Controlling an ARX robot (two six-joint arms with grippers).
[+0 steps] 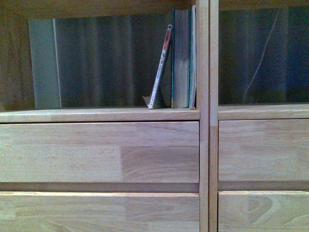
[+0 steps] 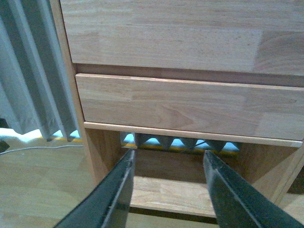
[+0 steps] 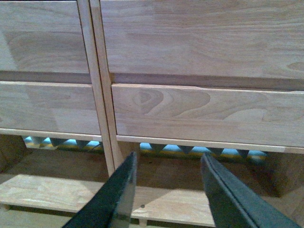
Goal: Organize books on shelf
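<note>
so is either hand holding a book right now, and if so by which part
Nothing is held. The left hand and right hand are both open and empty, facing the drawer fronts. The thin booklet and the teal book stand on the shelf.

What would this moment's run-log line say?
left gripper: open, empty | right gripper: open, empty | booklet: leaning on teal book | shelf

Home-like room: wooden bookcase (image 1: 145, 154), curtains (image 2: 33, 85), wood floor (image 2: 38, 180).
</note>
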